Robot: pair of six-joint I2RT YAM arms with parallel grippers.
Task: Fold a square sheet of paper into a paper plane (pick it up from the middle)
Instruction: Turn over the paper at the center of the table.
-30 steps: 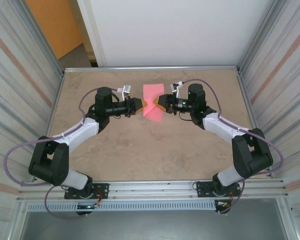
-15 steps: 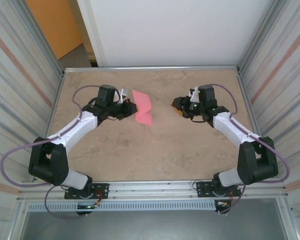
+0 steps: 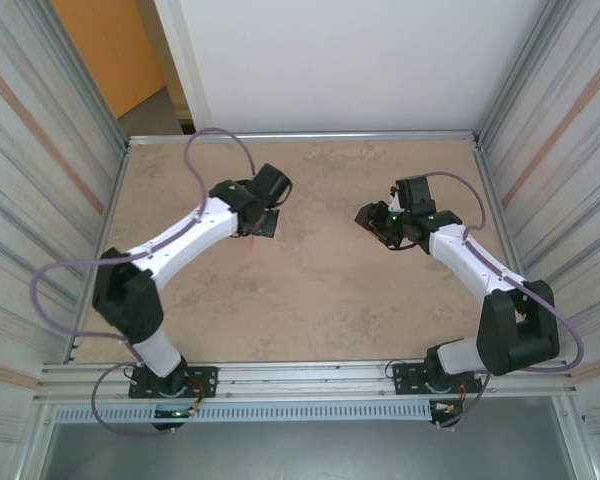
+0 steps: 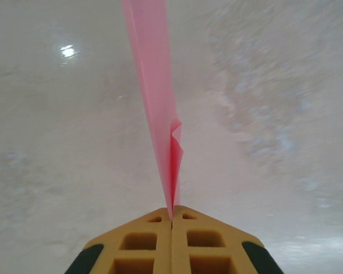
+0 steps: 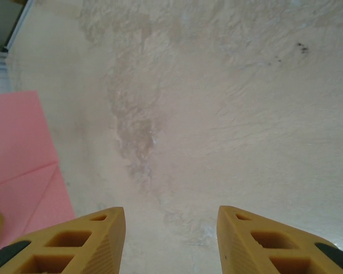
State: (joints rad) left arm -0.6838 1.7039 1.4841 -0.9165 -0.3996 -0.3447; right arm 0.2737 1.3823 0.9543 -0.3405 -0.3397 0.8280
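Left end effector [image 4: 171,220] pinches folded pink sheet [image 4: 157,114] over marbled table [image 4: 274,114]; right end effector [image 5: 171,240], jaws parted, holds nothing

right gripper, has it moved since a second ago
Yes. The right gripper has drawn back rightward from the middle of the table, ending closer to the table's right edge in the top view.

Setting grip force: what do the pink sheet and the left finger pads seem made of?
Sheet: thin matte paper; it looks slightly translucent and holds sharp creases. Pads: matte yellow with moulded hollow cells, probably plastic or rubber; unclear which.
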